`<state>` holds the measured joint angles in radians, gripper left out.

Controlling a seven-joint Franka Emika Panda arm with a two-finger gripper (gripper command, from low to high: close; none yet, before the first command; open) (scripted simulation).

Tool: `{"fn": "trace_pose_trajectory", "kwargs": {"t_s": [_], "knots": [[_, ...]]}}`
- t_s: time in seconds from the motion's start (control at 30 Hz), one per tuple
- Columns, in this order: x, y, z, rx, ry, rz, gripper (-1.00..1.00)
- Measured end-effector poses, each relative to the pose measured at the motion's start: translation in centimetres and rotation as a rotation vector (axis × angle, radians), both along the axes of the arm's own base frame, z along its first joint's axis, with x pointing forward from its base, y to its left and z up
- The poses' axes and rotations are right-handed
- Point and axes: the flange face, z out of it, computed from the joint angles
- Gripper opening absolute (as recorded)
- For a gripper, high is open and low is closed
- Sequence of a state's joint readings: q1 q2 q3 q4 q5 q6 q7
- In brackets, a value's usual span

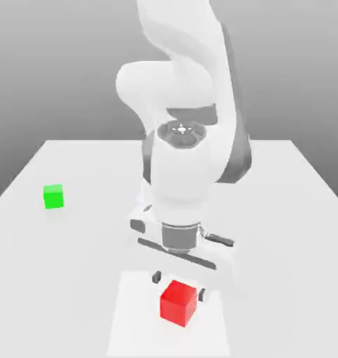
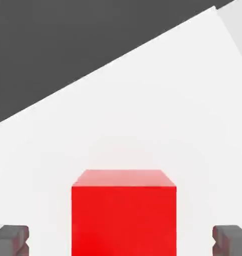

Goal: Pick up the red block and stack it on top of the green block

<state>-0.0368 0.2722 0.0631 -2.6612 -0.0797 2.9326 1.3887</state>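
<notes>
The red block [image 1: 178, 302] rests on a white sheet on the white table near the front edge in the exterior view. My gripper [image 1: 178, 284] hangs just above it, open, with one dark finger [image 1: 156, 277] on each side of the cube and a gap to both. In the hand view the red block [image 2: 124, 212] sits centred between the two grey fingertips [image 2: 11, 239], untouched by either, with my gripper [image 2: 122, 240] straddling it. The green block [image 1: 53, 196] stands alone on the table, far off toward the exterior view's left and further back.
The white table [image 1: 283, 210] has bare surface all around the green cube. Its edge [image 2: 107, 70] runs diagonally across the hand view, with dark floor beyond. The arm's white body [image 1: 185, 161] towers over the table's middle.
</notes>
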Motion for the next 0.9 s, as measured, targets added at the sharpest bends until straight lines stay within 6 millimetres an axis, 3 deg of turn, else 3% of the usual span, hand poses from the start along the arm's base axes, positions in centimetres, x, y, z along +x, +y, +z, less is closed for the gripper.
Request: {"fn": "trace_pose_trajectory", "kwargs": {"t_s": [0.23,0.43,0.53,0.67,0.8,0.9], "knots": [[0.0,0.0,-0.2,0.0,-0.001,0.0,-1.0],[0.0,-0.6,5.4,-0.003,-0.002,-0.02,-1.0],[-1.2,-8.2,6.8,-0.028,-0.005,-0.268,-1.0],[-4.8,-17.2,8.2,-0.059,-0.011,-0.618,-1.0],[-9.7,-23.8,9.3,-0.079,-0.016,-0.938,-1.0],[-14.4,-28.1,9.9,-0.085,-0.018,-1.193,-1.0]]}}
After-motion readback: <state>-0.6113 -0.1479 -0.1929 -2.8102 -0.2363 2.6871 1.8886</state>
